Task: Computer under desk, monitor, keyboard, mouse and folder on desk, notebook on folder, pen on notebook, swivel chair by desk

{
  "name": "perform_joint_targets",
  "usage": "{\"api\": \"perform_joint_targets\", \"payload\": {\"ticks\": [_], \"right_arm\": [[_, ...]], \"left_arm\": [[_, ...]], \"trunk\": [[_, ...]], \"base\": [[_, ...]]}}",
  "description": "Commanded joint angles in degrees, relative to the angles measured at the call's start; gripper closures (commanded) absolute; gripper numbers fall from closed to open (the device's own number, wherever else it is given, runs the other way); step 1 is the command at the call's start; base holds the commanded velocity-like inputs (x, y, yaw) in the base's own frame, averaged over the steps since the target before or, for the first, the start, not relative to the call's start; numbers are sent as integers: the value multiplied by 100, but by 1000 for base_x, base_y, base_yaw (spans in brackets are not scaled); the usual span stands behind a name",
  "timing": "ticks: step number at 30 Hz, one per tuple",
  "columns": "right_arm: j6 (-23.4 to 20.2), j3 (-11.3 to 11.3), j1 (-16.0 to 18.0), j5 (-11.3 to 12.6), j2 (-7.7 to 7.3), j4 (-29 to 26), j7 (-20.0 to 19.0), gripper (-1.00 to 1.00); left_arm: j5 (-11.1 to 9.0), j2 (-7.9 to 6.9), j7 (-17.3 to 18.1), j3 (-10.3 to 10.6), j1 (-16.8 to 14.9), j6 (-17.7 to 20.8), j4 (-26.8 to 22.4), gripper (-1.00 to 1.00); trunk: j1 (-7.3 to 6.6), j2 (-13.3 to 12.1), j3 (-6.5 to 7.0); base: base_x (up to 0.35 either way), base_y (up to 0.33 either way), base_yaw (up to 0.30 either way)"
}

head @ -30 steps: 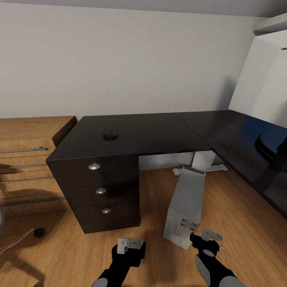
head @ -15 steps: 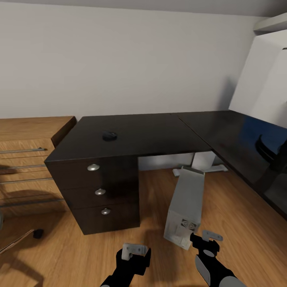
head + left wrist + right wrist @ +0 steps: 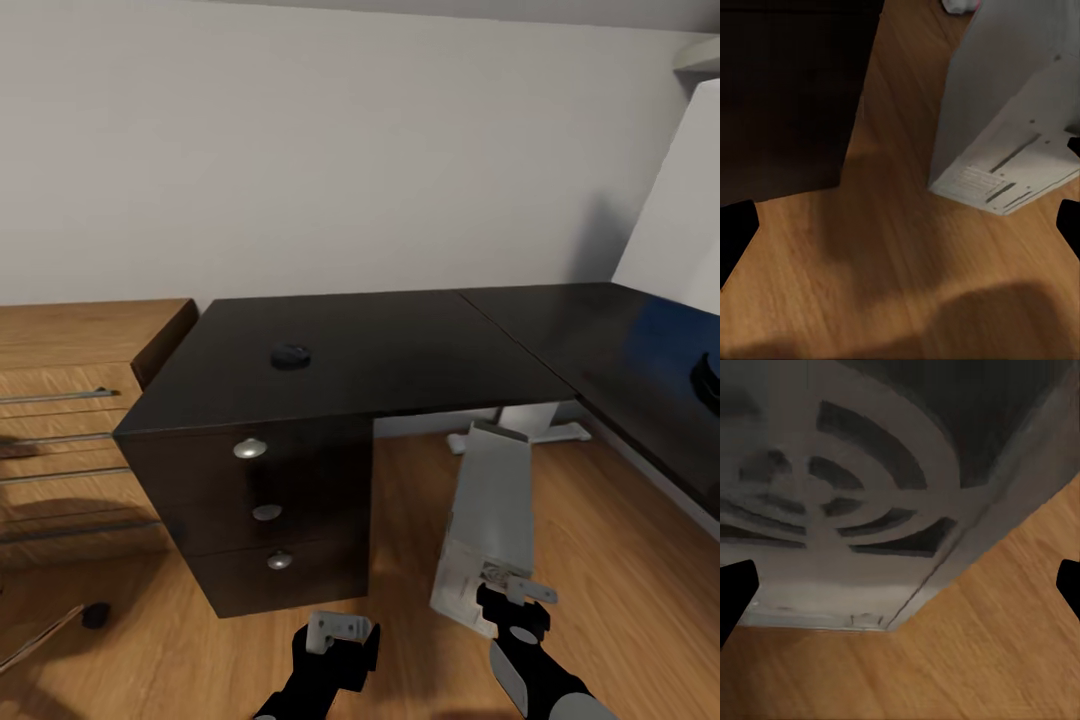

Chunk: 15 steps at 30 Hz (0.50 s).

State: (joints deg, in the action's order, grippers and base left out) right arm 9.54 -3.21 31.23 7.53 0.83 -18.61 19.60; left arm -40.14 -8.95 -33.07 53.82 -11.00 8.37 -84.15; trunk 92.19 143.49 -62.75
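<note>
Computer placement looks like the step in hand: the grey tower lies tipped on the wood floor, its far end just under the desk's front edge, beside the drawer unit. The right gripper sits at its near end, fingers spread wide; the left gripper hangs apart, also spread. Next, I judge, it must be stood upright and pushed under. The mouse rests near the glossy top's left end; a plain white wall stands behind.
</note>
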Motion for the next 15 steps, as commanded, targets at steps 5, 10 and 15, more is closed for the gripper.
{"api": "perform_joint_targets", "payload": {"ticks": [5,10,15], "right_arm": [[60,-13,6,6,11,-7,-24,-100],[57,-13,6,3,6,-11,-20,-100],[53,-13,6,3,5,-11,-18,-100]], "left_arm": [[-28,-2,-41,15,-7,15,-6,-100],[-28,12,-41,21,-7,15,-5,-100],[-22,23,-41,23,-7,23,15,-100]], "trunk": [[0,2,-4],[0,2,-4],[0,2,-4]], "base": [[82,18,0],[10,2,0],[0,0,0]]}}
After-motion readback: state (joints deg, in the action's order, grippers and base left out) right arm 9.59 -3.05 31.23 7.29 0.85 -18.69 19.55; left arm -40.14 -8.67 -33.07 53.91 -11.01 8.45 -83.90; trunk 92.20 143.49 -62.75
